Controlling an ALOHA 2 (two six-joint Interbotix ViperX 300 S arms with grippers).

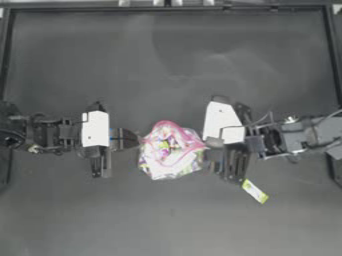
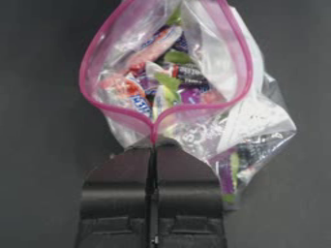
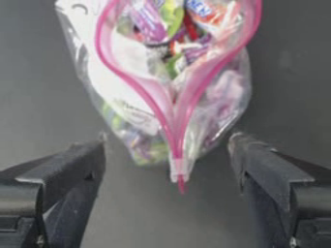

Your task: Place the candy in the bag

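The bag (image 1: 170,150), clear plastic with a pink seal strip and colourful candies inside, lies at the table's middle between both arms. My left gripper (image 1: 133,140) is shut on the bag's left end, its jaws (image 2: 154,145) pinching the seal strip (image 2: 97,104) where the two sides meet. The bag's mouth gapes open. My right gripper (image 1: 208,152) stands open at the bag's right end. In the right wrist view the seal's corner (image 3: 178,177) lies between the spread jaws (image 3: 168,145), untouched. The candy (image 1: 254,191), a small yellow-green wrapped piece, lies on the table in front of the right gripper.
The dark table (image 1: 167,65) is bounded by a raised frame (image 1: 167,7) along the back and sides.
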